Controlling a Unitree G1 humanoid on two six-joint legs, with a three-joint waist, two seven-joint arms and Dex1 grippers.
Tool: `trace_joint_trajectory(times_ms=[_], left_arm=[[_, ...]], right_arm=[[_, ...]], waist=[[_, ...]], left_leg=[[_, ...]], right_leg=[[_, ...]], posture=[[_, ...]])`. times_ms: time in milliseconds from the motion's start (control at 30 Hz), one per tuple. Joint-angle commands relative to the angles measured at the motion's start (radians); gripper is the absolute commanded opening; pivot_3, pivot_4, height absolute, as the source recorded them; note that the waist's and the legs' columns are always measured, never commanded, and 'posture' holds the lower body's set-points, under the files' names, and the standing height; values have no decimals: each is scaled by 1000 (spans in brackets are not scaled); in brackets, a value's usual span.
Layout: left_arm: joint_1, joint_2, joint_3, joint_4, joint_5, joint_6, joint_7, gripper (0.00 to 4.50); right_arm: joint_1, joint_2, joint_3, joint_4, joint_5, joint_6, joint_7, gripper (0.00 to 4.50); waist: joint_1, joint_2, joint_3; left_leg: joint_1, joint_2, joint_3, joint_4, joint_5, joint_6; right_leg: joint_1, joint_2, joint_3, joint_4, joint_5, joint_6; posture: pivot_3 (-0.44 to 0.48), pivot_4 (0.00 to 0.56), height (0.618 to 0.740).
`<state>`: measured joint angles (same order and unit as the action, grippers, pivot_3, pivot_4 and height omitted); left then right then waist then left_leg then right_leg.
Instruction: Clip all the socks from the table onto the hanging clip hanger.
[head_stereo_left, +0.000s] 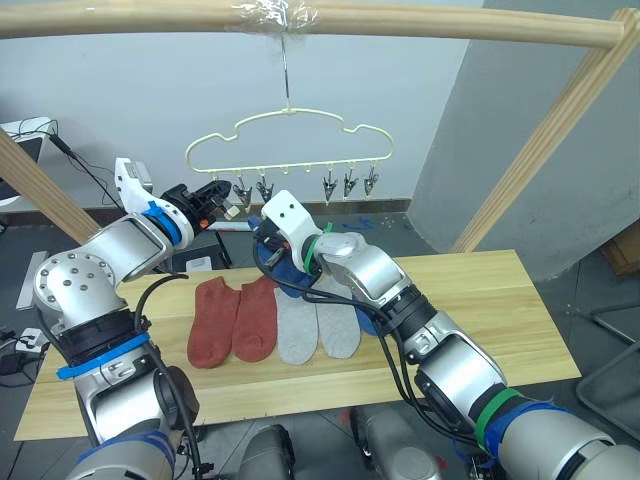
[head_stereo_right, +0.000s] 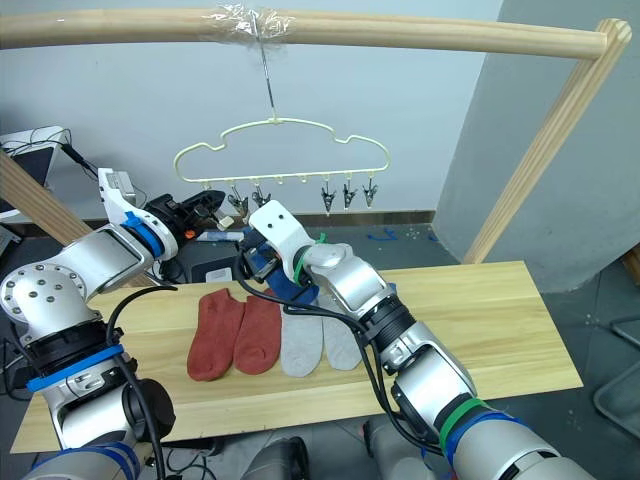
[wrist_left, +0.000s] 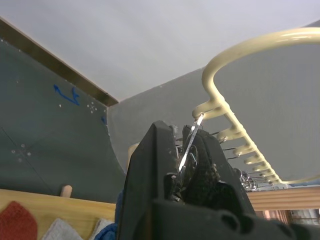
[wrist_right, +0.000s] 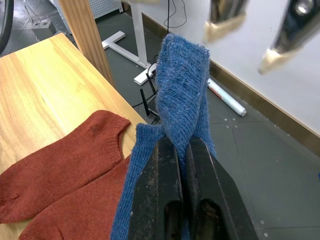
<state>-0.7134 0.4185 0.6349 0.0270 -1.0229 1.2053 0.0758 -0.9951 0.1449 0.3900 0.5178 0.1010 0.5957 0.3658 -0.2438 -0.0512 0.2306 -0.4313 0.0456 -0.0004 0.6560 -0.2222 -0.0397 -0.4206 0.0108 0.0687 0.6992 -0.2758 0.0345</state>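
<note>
Red socks (head_stereo_left: 232, 322) and grey socks (head_stereo_left: 318, 328) wait on the bench (head_stereo_left: 480, 320). My right end effector (wrist_right: 182, 150) is pinched on a blue sock (wrist_right: 182, 95), lifting it toward the clip hanger (head_stereo_left: 288, 140). My left end effector (wrist_left: 186, 155) squeezes the end clip (wrist_left: 189, 142), probably opening it. Nothing's blocking.

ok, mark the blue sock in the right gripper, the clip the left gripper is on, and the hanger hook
blue sock (wrist_right: 182, 80), right wrist view, raised folded end.
clip (wrist_left: 189, 145), left wrist view, silver strip between fingers.
hanger hook (head_stereo_left: 286, 70), left eye view, shank under the pole.
</note>
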Motion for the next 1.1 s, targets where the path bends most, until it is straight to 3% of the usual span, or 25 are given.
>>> trace_joint_trajectory(times_ms=[33, 1100], left_arm=[[-2, -5, -8, -18, 1, -33, 3, 236], [-30, -18, -40, 32, 6, -129, 3, 236]], right_arm=[[-70, 146, -14, -16, 11, -11, -6, 39], [-87, 185, 33, -54, 47, 29, -9, 39]], waist=[[0, 0, 0], [-4, 0, 0]], left_leg=[[0, 0, 0, 0, 0, 0], [-1, 0, -1, 3, 0, 0]], right_leg=[[0, 0, 0, 0, 0, 0], [0, 0, 0, 0, 0, 0]], posture=[[-240, 195, 740], [-247, 185, 740]])
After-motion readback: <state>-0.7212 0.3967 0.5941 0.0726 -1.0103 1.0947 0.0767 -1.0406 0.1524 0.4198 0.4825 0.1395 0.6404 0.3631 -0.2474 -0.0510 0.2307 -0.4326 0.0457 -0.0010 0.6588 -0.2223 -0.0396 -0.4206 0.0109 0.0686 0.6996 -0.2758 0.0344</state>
